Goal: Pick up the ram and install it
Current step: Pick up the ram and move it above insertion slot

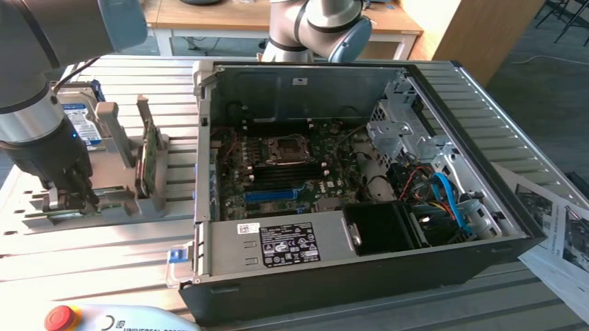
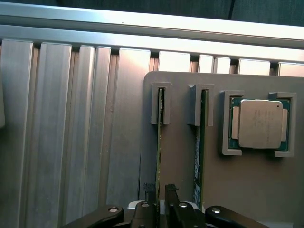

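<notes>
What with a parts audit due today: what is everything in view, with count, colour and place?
computer case: one, black, open, centre
motherboard: one, dark, inside case
power supply: one, grey, case's near side
holder: one, grey, exterior view's left of case
ram sticks: two, green, on edge in holder slots
processor: one, silver, holder pocket
hard drive: one, silver, blue label, in holder
expansion card: one, green, upright in holder
stop button: one, red, exterior view's near left
papers: some, white, exterior view's right
arm: one, grey, over holder
gripper: one, black, jaws apart astride one ram stick
</notes>
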You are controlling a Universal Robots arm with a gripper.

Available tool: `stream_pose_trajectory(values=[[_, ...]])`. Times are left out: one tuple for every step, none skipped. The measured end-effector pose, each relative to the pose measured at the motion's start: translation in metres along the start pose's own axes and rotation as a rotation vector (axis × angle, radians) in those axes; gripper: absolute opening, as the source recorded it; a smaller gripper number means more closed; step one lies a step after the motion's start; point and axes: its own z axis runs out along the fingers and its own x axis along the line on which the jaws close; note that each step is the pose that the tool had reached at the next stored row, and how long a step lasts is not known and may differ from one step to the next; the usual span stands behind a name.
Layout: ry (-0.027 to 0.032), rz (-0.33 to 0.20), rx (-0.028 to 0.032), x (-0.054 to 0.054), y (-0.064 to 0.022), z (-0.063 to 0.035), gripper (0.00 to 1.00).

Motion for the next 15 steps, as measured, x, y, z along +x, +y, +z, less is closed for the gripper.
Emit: stream_pose_trajectory(values=[[0.0001,0.000,0.0000,0.0000,0.0000,0.0000,0.22],[0.0002,0.000,0.0000,0.0000,0.0000,-0.0001,0.16],[0.0001,0.000,-0.0001,0.0000,0.0000,-0.0001,0.12],[0.0001,0.000,-0.0002,0.0000,0.0001,-0.0001,0.12],[0.0001,0.000,-0.0001,0.0000,0.0001,-0.0001,0.12],[0.0001,0.000,-0.0001,-0.0001,0.0001,-0.0001,0.12],[0.0002,0.000,-0.0001,0.0000,0.0000,-0.0001,0.12],[0.0002,0.000,-0.0001,-0.0001,0.0001,-0.0001,0.12],[0.0001,0.001,-0.0001,0.0000,0.0001,-0.0001,0.12],[0.0002,0.001,-0.0001,0.0000,0.0000,-0.0001,0.12],[0.0002,0.001,-0.0001,0.0000,0.0001,-0.0001,0.12],[0.0002,0.002,-0.0001,0.0000,0.0000,-0.0001,0.12],[0.0002,0.002,-0.0002,0.0000,0.0000,-0.0001,0.12],[0.0002,0.003,-0.0001,0.0000,0.0000,-0.0001,0.12],[0.0002,0.004,-0.0002,0.0000,0.0000,-0.0001,0.12]])
